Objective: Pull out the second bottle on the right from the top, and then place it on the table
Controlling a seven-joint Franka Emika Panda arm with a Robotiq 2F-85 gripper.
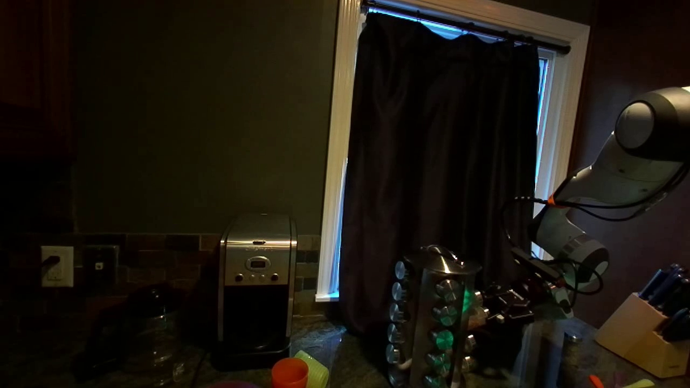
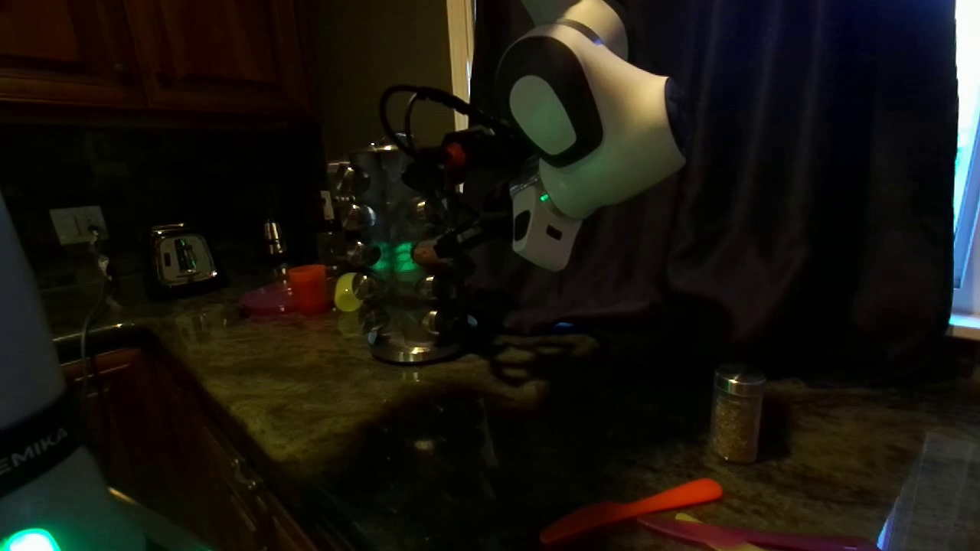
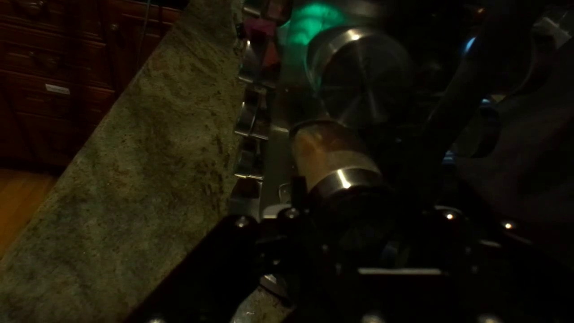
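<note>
The rack of spice jars [image 1: 420, 323] is a steel tower on the dark table [image 2: 298, 383]; it also shows in an exterior view [image 2: 413, 352]. A jar with orange-brown contents and a silver cap [image 3: 332, 152] sticks out of the rack further than its neighbours. It also shows in both exterior views [image 1: 477, 319] [image 2: 429, 255]. My gripper [image 3: 354, 202] is at this jar's cap, with one finger right beside the cap's left edge. The other finger is lost in the dark, so I cannot tell whether the jaws are closed on it. Another jar [image 2: 737, 417] stands upright on the table.
Orange and purple utensils [image 2: 635, 509] lie near the standing jar. A knife block [image 1: 641, 331] stands beyond the arm. A coffee maker [image 1: 259, 264], an orange cup [image 1: 289, 373] and a toaster [image 2: 184, 259] are also on the counter. A dark curtain [image 1: 442, 161] hangs behind the rack.
</note>
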